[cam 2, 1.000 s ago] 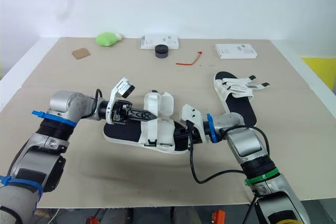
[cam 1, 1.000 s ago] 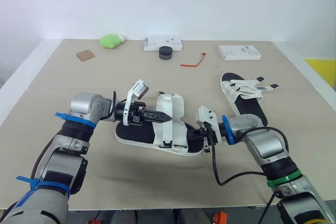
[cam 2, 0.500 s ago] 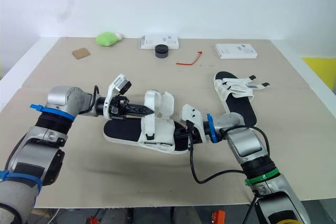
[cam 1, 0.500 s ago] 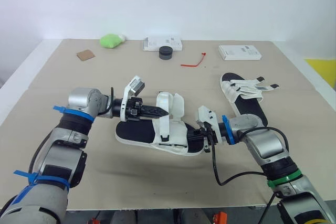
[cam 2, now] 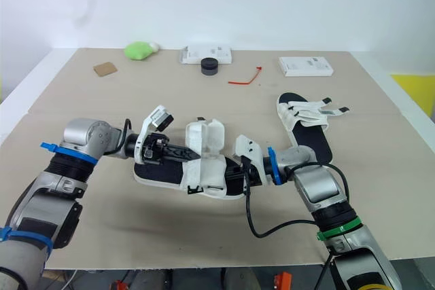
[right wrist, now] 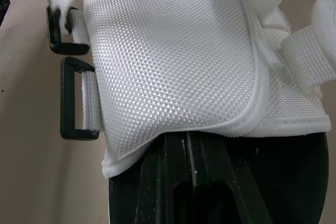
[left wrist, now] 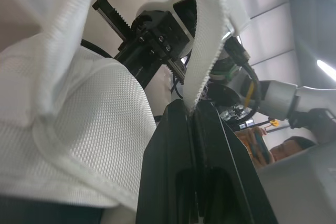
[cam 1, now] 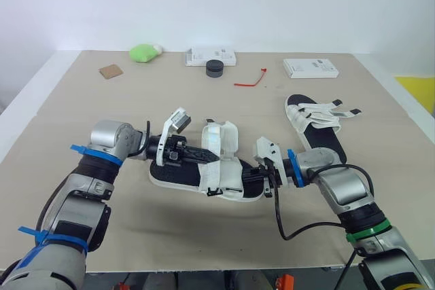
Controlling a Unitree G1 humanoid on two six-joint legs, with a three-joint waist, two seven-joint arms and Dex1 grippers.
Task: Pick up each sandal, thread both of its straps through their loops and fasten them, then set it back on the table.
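Observation:
A black-soled sandal [cam 1: 178, 172] with white straps lies mid-table between my two grippers. My left gripper [cam 1: 208, 156] reaches in over its heel end and is shut on the tip of a white strap [left wrist: 207, 35], which rises from between the black fingers [left wrist: 173, 156]. At the toe end my right gripper [cam 1: 254, 176] is shut and lies on the black insole, tucked under the white woven flap [right wrist: 173, 61]. Two black loops [right wrist: 73, 98] sit beside that flap. The second sandal [cam 1: 316, 125] lies flat to the right, its straps loose.
Along the far edge stand a green object [cam 1: 144, 52], a white box [cam 1: 211, 56], a black round piece [cam 1: 215, 68], a red tie [cam 1: 250, 79], another white box [cam 1: 310, 67] and a brown card [cam 1: 109, 71]. The table's front edge [cam 1: 204, 266] is close.
My left gripper drew back left a little, then came right and lower over the sandal, still holding the strap. The front flap now spreads lower. The right gripper has not moved.

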